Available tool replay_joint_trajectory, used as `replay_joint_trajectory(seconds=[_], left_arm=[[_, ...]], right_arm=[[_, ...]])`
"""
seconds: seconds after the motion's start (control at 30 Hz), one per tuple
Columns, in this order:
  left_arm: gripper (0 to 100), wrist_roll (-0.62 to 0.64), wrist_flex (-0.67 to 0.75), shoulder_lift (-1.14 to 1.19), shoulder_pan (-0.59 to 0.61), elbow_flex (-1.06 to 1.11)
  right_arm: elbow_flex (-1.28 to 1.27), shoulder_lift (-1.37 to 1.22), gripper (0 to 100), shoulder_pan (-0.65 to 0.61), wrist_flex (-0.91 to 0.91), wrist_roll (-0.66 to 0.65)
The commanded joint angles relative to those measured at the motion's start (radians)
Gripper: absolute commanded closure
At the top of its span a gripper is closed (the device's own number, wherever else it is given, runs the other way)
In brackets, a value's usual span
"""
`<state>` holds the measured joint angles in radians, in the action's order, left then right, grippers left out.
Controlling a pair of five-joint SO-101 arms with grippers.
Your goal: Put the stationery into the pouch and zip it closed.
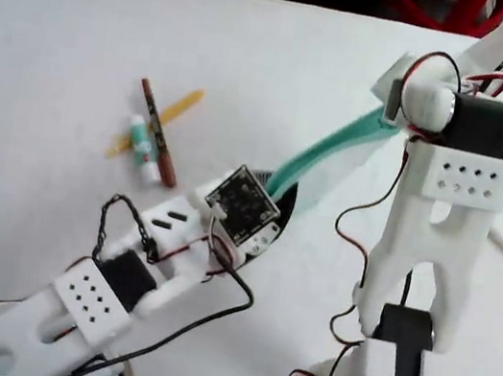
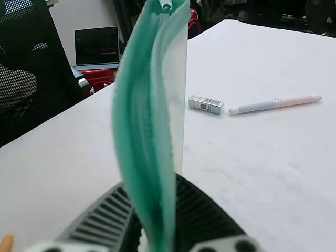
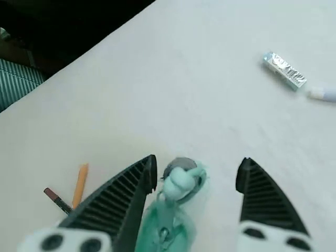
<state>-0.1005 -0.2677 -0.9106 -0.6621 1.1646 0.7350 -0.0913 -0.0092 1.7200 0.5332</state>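
The left gripper [image 2: 152, 195] is squeezing tight on one end of the green pouch [image 1: 320, 156]. The pouch is running from there across to the right gripper [image 3: 198, 163], whose jaws are spread wide on both sides of the zip end. On the white table [image 1: 63, 38], a small box [image 2: 206, 104] is lying just beside a pale pen [image 2: 275, 103]. The box is wearing a striped label, and its writing is too small to read. A yellow pencil [image 1: 161, 119], a brown pencil [image 1: 157, 131] and a white and green stick [image 1: 144, 147] are lying together, well apart from the pouch, near bare table.

The pouch [image 2: 149, 131] is mint green with a pale see-through side. The surface [image 1: 63, 38] is white. The pen [image 2: 275, 104] is light blue and pink, the small box [image 2: 206, 103] mint with a barcode. One pencil [image 1: 183, 105] is yellow, the other pencil [image 1: 166, 163] brown.
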Motion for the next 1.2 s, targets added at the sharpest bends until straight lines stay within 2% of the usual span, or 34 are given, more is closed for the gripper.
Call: replay_joint_trajectory(seconds=[0.0,0.13,0.2,0.33,0.43,0.53,0.6,0.77,1.0,1.17], left_arm=[[98,0.008,0.015,-0.005,0.008,0.003],[98,0.008,0.015,-0.005,0.008,0.003],[98,0.008,0.015,-0.005,0.008,0.003],[97,0.012,0.015,-0.012,0.010,0.002],[88,0.021,0.015,-0.012,0.010,0.002],[78,0.176,0.015,-0.007,0.010,0.000],[76,0.247,0.018,-0.005,0.008,-0.005],[82,0.163,0.150,0.051,0.004,-0.003],[95,0.155,0.439,0.401,0.008,-0.051],[98,0.155,0.454,0.503,0.010,-0.104]], right_arm=[[0.023,-0.010,78.0,0.013,-0.010,0.009],[0.029,-0.008,99.7,0.015,-0.010,-0.020],[0.040,0.007,94.9,0.012,-0.008,-0.066],[0.049,0.074,97.9,0.012,-0.008,-0.086],[0.037,0.108,98.1,0.010,-0.008,-0.086],[-0.003,0.110,98.1,0.008,-0.008,-0.086],[-0.043,0.110,98.1,0.007,-0.013,-0.086],[-0.061,0.119,98.1,0.007,-0.015,-0.086],[-0.061,0.111,98.1,0.007,-0.015,-0.086],[-0.068,0.110,98.1,0.012,-0.027,-0.087]])
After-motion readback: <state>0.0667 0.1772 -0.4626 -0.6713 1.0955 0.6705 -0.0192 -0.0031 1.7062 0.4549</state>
